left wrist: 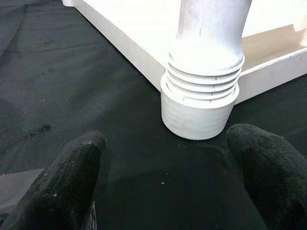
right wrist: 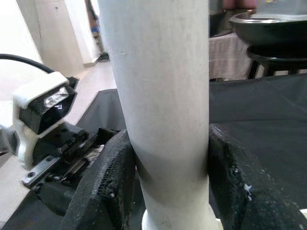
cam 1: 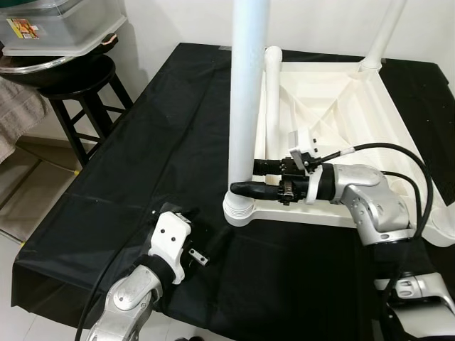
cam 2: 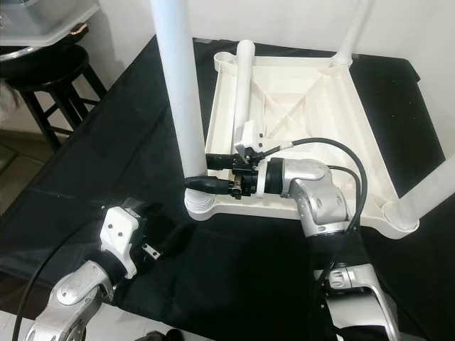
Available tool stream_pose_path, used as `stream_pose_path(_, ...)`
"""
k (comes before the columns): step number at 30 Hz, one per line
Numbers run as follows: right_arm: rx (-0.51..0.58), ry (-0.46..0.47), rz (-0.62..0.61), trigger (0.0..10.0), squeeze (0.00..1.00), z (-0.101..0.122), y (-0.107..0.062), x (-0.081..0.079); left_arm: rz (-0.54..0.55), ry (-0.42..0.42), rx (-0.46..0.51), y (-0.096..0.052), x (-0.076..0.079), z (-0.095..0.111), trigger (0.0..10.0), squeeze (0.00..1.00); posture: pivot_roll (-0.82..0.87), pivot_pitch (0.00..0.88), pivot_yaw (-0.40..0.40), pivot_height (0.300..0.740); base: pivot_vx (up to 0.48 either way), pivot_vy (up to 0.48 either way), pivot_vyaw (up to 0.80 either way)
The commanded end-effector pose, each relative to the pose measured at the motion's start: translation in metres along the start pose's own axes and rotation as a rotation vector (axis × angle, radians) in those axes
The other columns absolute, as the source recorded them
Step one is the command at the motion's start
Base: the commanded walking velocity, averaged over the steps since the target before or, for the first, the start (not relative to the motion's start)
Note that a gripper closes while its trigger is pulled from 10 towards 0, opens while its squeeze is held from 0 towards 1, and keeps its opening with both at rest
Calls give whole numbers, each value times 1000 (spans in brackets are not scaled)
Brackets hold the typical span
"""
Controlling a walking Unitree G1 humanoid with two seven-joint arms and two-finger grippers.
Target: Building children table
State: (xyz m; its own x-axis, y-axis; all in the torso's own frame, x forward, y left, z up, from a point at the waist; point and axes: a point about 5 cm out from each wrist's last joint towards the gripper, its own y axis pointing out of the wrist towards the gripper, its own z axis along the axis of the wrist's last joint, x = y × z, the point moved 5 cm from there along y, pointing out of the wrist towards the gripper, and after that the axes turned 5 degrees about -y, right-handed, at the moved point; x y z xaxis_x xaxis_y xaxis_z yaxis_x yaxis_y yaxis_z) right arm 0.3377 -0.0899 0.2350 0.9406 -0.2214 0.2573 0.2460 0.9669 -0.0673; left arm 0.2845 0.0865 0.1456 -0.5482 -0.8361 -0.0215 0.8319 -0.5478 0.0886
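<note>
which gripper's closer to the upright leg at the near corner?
Right. The right gripper is clamped on the leg just above its socket; the left gripper rests open on the cloth, short of it.

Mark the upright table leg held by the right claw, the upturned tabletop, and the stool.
table leg [cam 1: 245,106], left eye view, mid shaft.
tabletop [cam 1: 387,106], left eye view, right rim.
stool [cam 1: 78,79], left eye view, seat edge.
right claw [cam 1: 249,177], left eye view, between fingertips.

You have a smooth, slightly glossy white plastic table leg [cam 1: 249,85] on matt black woven cloth [cam 1: 156,142]; beside the leg, textured rubbery end effector pads [right wrist: 112,187].
</note>
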Motion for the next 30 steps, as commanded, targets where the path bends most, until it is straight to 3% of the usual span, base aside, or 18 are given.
stream_pose_path(1, -1, 14, 3, 0, 0, -5, 3, -5, 1, -2, -30, -3, 1, -8, 10000, 0, 37, 223, 28, 740, 0, 0, 0)
stream_pose_path(2, -1, 14, 3, 0, 0, -5, 3, -5, 1, -2, -30, -3, 1, -8, 10000, 0, 37, 223, 28, 740, 0, 0, 0)
stream_pose_path(3, -11, 50, -170, 0, 0, -13, 4, 1, 1, -3, -31, -4, 2, -8, 10000, 0, 39, 223, 6, 740, 0, 0, 0)
stream_pose_path(4, -34, 109, -465, 0, 0, -26, 3, 14, 0, -2, -33, -5, 2, -9, 10000, 0, 46, 217, -7, 740, 0, 0, 0)
stream_pose_path(5, -129, 163, -635, 0, 0, -56, 10, -9, 3, -1, -34, -5, 1, -9, 10000, 0, 60, 213, 1, 740, 0, 0, 0)
stream_pose_path(7, -129, 163, -635, 0, 0, -56, 10, -9, 3, -1, -34, -5, 1, -9, 10000, 0, 60, 213, 1, 740, 0, 0, 0)
stream_pose_path(8, -176, 224, -735, 0, 0, -72, 14, -28, 5, 5, -36, -5, 1, -10, 10000, 0, 52, 212, 6, 740, 0, 0, 0)
stream_pose_path(11, -185, 232, -763, 0, 0, -74, 20, -35, 6, 10, -37, -4, 0, -10, 10000, 0, 57, 188, 7, 740, 0, 0, 0)
stream_pose_path(14, -181, 224, -745, 0, 0, -72, 27, -35, 7, 12, -39, -3, -2, -11, 10000, 0, 54, 184, 4, 740, 0, 0, 0)
stream_pose_path(17, -163, 196, -722, 0, 0, -66, 35, -22, 6, 15, -39, -1, -4, -12, 10000, 0, 52, 181, 2, 740, 0, 0, 0)
stream_pose_path(18, -161, 184, -719, 2980, 0, -63, 35, -18, 10, 19, -37, 0, -5, -11, 10000, 0, 48, 181, 6, 740, 0, 0, 0)
stream_pose_path(19, -161, 184, -719, 2980, 0, -63, 35, -18, 10, 19, -37, 0, -5, -11, 10000, 0, 48, 181, 6, 740, 0, 0, 0)
stream_pose_path(20, -147, 180, -710, 10000, 0, -60, 35, -13, 15, 20, -34, 0, -6, -11, 10000, 0, 45, 181, 8, 740, 0, 0, 0)
stream_pose_path(22, -106, 182, -668, 10000, 0, -52, 37, -8, 20, 20, -33, 1, -7, -11, 10000, 0, 47, 182, 10, 740, 0, 0, 0)
stream_pose_path(23, -55, 185, -611, 10000, 1000, -42, 38, -5, 19, 18, -34, 1, -7, -11, 10000, 0, 47, 181, 13, 740, 0, 0, 0)
stream_pose_path(27, 13, 173, -508, 10000, 1000, -24, 42, -8, 16, 16, -35, 2, -7, -11, 10000, 0, 47, 181, 15, 740, 0, 0, 0)
stream_pose_path(30, 75, 73, -263, 10000, 1000, 3, 40, -20, 13, 13, -36, 3, -6, -12, 10000, 0, 48, 181, 15, 740, 0, 0, 0)
